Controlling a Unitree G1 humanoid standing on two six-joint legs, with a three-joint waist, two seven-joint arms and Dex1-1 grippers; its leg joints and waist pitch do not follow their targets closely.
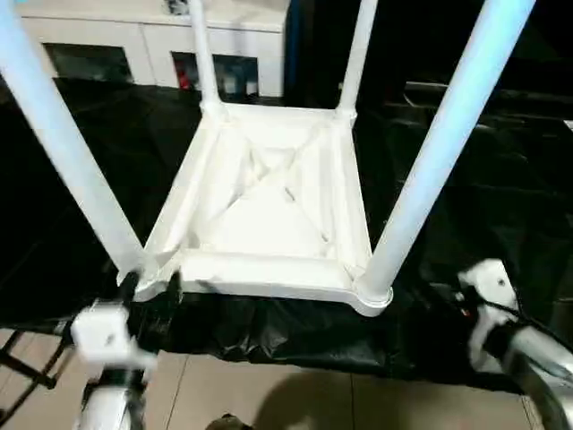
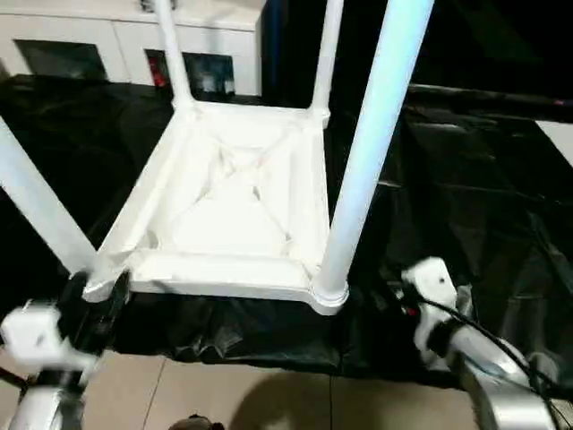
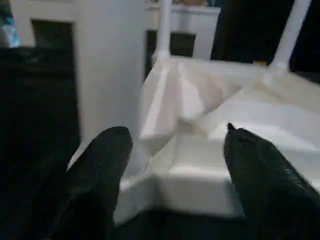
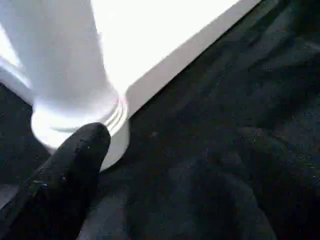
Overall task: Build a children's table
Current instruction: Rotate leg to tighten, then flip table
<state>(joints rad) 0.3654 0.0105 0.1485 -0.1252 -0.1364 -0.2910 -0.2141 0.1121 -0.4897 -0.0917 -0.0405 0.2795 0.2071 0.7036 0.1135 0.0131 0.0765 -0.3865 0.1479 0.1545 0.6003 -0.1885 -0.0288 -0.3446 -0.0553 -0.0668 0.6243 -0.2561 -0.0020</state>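
The children's table (image 1: 269, 269) lies upside down on a black cloth, with its four white legs standing up from the corner sockets. The near left leg (image 1: 63, 143) and near right leg (image 1: 439, 152) rise close to the camera. My left gripper (image 1: 152, 288) is at the near left corner. Its black fingers (image 3: 105, 155) are spread, and the corner sits between them without contact. My right gripper (image 4: 160, 185) hangs open low over the cloth, just to the right of the near right socket (image 4: 75, 125), with one finger (image 4: 75, 170) next to that socket.
The black cloth (image 1: 466, 206) covers the work surface and hangs over its near edge above a light tiled floor (image 1: 269, 394). A white cabinet (image 1: 152, 36) with shelf openings stands behind the table. A dark folding frame (image 1: 18, 367) is at the lower left.
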